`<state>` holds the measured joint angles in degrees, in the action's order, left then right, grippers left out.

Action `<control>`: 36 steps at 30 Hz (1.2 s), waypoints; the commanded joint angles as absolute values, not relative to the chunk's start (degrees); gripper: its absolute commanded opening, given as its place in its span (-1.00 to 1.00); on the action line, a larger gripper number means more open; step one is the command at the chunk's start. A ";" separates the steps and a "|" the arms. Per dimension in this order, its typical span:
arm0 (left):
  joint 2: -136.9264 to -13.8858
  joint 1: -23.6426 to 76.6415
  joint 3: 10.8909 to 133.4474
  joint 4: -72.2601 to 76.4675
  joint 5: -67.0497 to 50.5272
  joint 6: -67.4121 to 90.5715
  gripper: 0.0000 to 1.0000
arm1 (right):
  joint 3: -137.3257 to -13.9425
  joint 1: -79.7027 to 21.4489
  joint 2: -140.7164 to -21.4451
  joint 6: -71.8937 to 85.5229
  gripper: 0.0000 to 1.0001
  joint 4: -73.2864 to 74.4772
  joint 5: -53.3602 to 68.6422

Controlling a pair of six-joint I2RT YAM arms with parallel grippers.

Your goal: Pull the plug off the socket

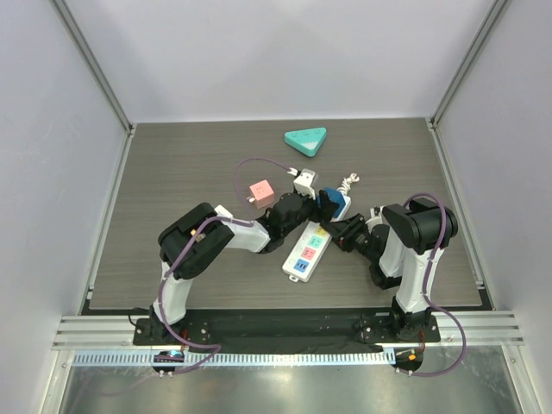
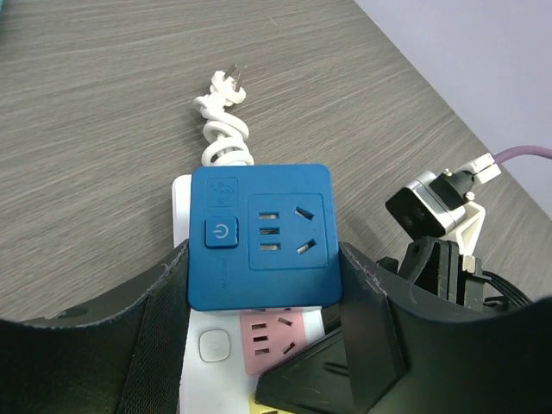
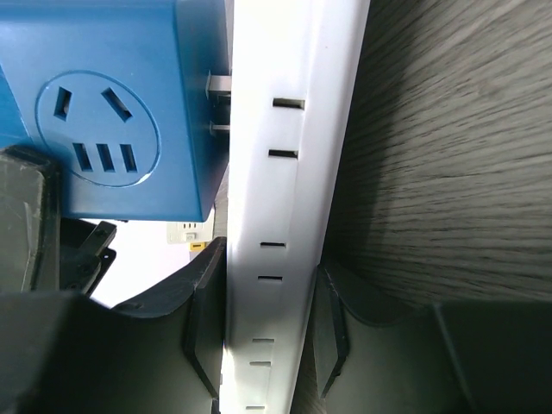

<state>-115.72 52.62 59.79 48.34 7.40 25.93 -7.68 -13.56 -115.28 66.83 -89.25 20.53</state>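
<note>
The socket is a long white power strip (image 1: pixel 304 256) with green, pink and blue outlets, lying near the table's middle. A blue cube plug (image 1: pixel 328 201) sits at its far end. My left gripper (image 1: pixel 317 205) is shut on the blue plug (image 2: pixel 259 233), one finger on each side. My right gripper (image 1: pixel 347 231) is shut on the strip's long edge (image 3: pixel 293 172). In the right wrist view, metal prongs (image 3: pixel 219 105) show in a small gap between the plug (image 3: pixel 103 112) and the strip's face. A pink outlet (image 2: pixel 274 338) shows just below the plug.
The strip's short coiled white cord (image 2: pixel 222 138) ends in a bare plug on the table beyond it. A teal triangular tray (image 1: pixel 306 140) lies at the back. A pink cube (image 1: pixel 261 192) lies close behind my left gripper.
</note>
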 commanded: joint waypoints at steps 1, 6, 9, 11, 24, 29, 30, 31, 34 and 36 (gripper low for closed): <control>-112.41 51.51 59.94 58.53 0.35 28.65 -1.00 | -4.48 -13.01 -123.22 55.63 -0.98 -95.62 11.51; -111.10 53.69 63.09 47.45 8.84 21.21 -1.00 | -4.57 -12.92 -123.58 55.72 -0.98 -95.71 11.51; -111.45 56.07 66.62 44.38 14.77 12.13 -1.00 | -4.66 -13.01 -123.66 55.81 -0.97 -95.62 11.69; -111.53 55.03 65.22 47.45 10.14 15.37 -1.00 | -4.75 -12.92 -123.84 55.81 -0.97 -95.71 11.69; -112.24 45.27 59.68 67.93 -16.35 37.07 -1.00 | -4.83 -12.92 -124.01 55.90 -0.98 -95.63 11.69; -106.90 48.58 58.89 56.11 -4.07 24.82 -1.00 | -4.57 -13.01 -123.84 55.81 -0.98 -95.71 11.43; -106.09 49.47 59.06 52.33 -1.52 22.26 -1.00 | -4.66 -13.01 -123.92 55.81 -0.98 -95.63 11.43; -105.47 50.18 59.06 51.25 3.12 19.02 -1.00 | -4.66 -12.92 -123.93 55.81 -0.98 -95.63 11.43; -104.42 50.45 57.40 52.63 5.36 19.16 -1.00 | -4.66 -13.01 -123.93 55.99 -0.98 -95.62 11.51; -103.63 50.45 56.95 53.00 6.24 19.07 -1.00 | -4.66 -13.01 -123.93 55.90 -0.98 -95.62 11.43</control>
<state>-111.26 50.76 57.04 44.62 3.11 23.51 -8.27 -14.04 -116.14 68.10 -89.27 22.52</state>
